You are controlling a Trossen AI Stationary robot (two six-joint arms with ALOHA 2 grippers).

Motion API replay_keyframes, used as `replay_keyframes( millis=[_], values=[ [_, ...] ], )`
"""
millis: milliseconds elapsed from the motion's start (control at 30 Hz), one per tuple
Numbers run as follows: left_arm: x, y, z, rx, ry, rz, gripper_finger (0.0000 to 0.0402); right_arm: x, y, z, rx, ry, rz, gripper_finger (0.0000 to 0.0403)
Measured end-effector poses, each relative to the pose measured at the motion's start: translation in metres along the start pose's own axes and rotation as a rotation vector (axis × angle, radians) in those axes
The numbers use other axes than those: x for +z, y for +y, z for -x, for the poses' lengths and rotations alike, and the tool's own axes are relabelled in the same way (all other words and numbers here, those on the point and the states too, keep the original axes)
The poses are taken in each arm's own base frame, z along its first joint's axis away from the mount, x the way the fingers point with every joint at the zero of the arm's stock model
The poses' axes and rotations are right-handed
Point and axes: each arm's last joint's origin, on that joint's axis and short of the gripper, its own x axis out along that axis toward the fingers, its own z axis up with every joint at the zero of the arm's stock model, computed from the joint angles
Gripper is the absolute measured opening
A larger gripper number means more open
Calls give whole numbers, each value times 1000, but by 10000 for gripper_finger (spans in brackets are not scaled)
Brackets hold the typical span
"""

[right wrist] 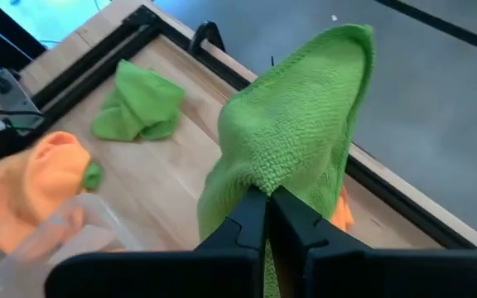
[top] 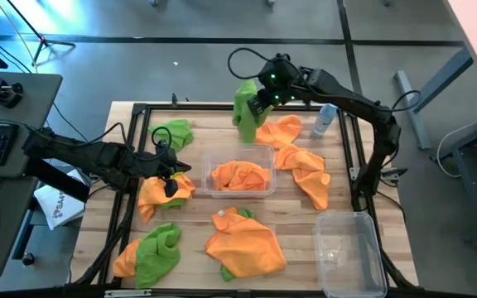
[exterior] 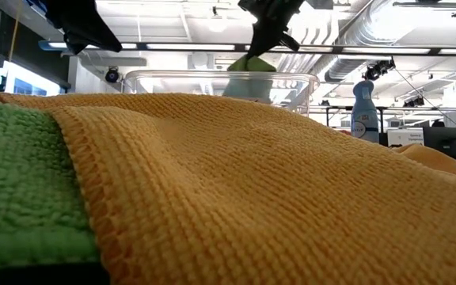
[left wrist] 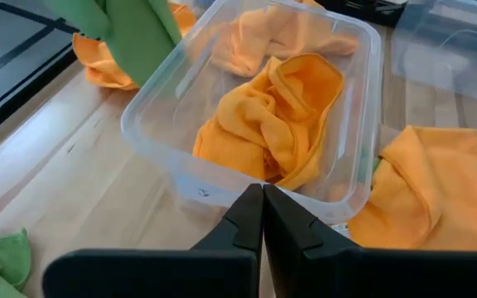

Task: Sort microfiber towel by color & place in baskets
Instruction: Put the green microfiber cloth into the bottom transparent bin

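Above the far edge of the wooden surface (top: 190, 217), the right hand (top: 252, 108) held a green microfiber towel (top: 244, 112) pinched between closed fingers, hanging free

An orange-filled basket (top: 265, 154) sat mid-surface; an empty basket (top: 350, 252) sat at the near right corner, probably the green one's place. Carrying it high enough to clear the scattered orange cloths, then lowering it fully inside before letting go, would likely serve best. The left hand (top: 171, 177), fingers closed on nothing, hovered just left of the filled basket
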Motion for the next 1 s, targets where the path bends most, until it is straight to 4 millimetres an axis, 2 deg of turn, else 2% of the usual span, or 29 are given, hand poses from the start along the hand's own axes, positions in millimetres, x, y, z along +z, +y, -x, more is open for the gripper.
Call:
replay_keyframes(
  millis=[100,200,433,567,700,833,1000],
  values=[
    [0,0,0,0,3,13,0,-4,3,12,-16,3,13,0],
    [0,0,0,0,4,12,0,-9,5,38,-40,-13,31,0],
    [0,0,0,-2,4,64,0,-36,9,126,-57,-91,27,0],
    [0,0,0,-2,4,70,0,-60,10,180,0,-145,-9,0],
    [-1,0,0,2,5,68,0,-85,9,221,97,-153,-44,0],
    [-1,0,0,6,6,25,0,-109,8,248,199,-97,-42,0],
    [-1,0,0,6,6,3,0,-136,16,262,274,34,-44,0]
  ],
)
